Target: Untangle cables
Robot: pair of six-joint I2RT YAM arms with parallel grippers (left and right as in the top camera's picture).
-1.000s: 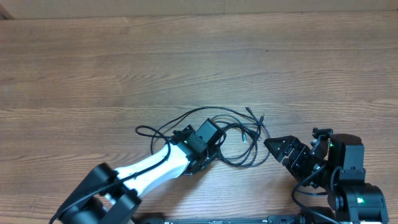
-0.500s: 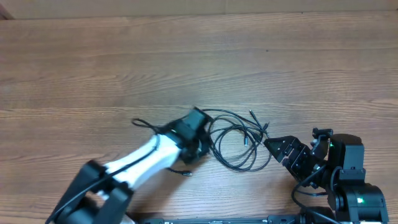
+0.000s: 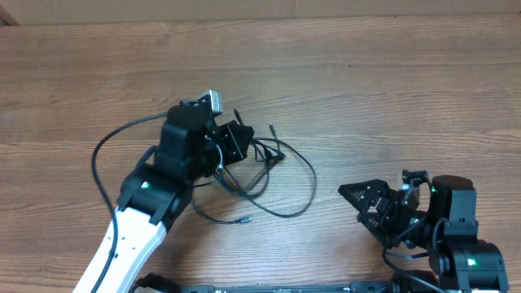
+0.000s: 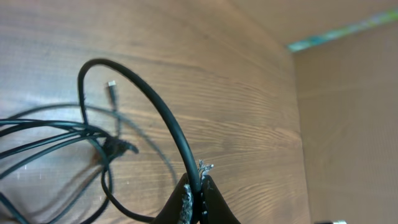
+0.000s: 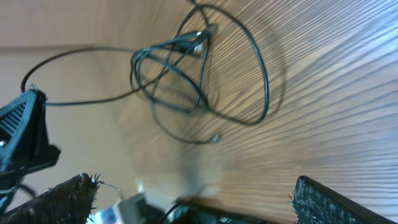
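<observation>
1. The left gripper (image 3: pixel 235 145) is pressed together on one black cable (image 4: pixel 168 118), which arcs up from the pinch in the left wrist view.
2. Over the last second this arm has swung up and leftward across the wooden table (image 3: pixel 391 89), and the cables (image 3: pixel 262 155) have been dragged with it, away from the right gripper (image 3: pixel 366 207) toward the table's middle.
3. The bundle now looks looser. A wide loop (image 3: pixel 313 175) trails to the right and a plug end (image 3: pixel 244 220) lies free, but a knot (image 4: pixel 115 147) of crossings sits just beside the left gripper.
4. The right gripper is spread wide, holds nothing, and is well apart from the cables.
5. Judgement: the pull mostly shifted the whole bundle, so pinning a second strand would probably help separate it.
</observation>
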